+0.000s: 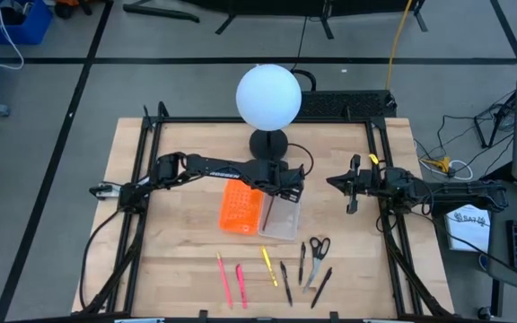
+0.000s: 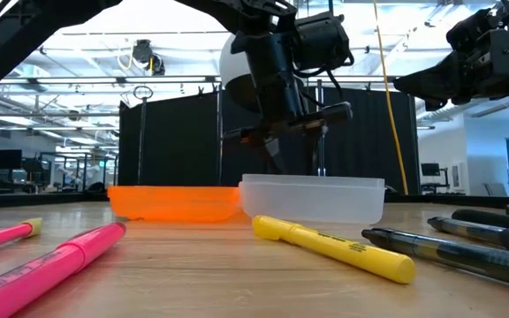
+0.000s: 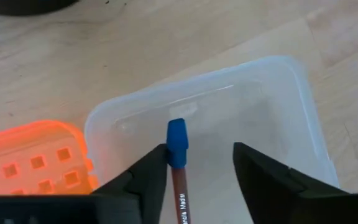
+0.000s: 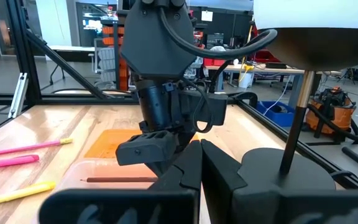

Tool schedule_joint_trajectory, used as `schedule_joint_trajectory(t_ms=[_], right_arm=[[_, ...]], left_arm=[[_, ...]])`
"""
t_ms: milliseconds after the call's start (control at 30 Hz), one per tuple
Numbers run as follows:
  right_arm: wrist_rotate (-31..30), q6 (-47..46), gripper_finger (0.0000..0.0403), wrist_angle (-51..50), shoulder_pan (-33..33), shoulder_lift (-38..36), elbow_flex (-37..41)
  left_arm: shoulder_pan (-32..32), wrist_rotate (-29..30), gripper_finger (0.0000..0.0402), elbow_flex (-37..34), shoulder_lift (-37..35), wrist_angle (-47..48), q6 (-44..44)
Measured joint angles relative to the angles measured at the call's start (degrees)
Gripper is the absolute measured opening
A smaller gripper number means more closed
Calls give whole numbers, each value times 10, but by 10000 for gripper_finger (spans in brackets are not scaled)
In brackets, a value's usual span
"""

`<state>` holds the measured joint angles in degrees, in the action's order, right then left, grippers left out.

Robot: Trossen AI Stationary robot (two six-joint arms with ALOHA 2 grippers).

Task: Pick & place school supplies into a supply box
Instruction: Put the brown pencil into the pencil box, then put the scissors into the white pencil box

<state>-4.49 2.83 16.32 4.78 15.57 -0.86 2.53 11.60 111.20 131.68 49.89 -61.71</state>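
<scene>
Brown pencil (image 3: 179, 180) over supply box (image 3: 278, 93), left gripper (image 3: 197, 165) released, right gripper (image 4: 197, 163) clenched.

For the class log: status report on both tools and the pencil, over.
Left tool open over supply box. Brown pencil beside one finger, dropping in. Right tool shut, waiting aside. Nothing in the way.

overhead, table-level, two wrist views, all sharing supply box (image 1: 282, 215)

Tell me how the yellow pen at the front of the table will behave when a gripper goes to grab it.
The yellow pen looks rigid and slim, so it is probably light and will not flex. Its round barrel lies flat on the smooth wooden table, so a nudge may well roll it. The glossy plastic could slip between the fingers if gripped off-centre.
</scene>
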Motion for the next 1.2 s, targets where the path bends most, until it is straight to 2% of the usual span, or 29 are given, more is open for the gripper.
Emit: schedule_joint_trajectory(t_ms=[267,600,833,933,1000,1200], right_arm=[[0,0,0,-5,0,0,0],[0,13,0,-5,0,0,0],[0,13,0,-5,0,0,0],[0,13,0,-4,0,0,0],[0,12,0,-4,0,0,0],[0,9,0,-11,0,0,0]], left_arm=[[0,-5,240,0,0,-4,7],[7,-71,244,21,0,0,47],[11,-76,240,95,0,99,123],[-1,-56,213,135,-18,158,179],[-16,-31,178,150,-47,178,199],[-75,54,21,126,-183,191,243]])
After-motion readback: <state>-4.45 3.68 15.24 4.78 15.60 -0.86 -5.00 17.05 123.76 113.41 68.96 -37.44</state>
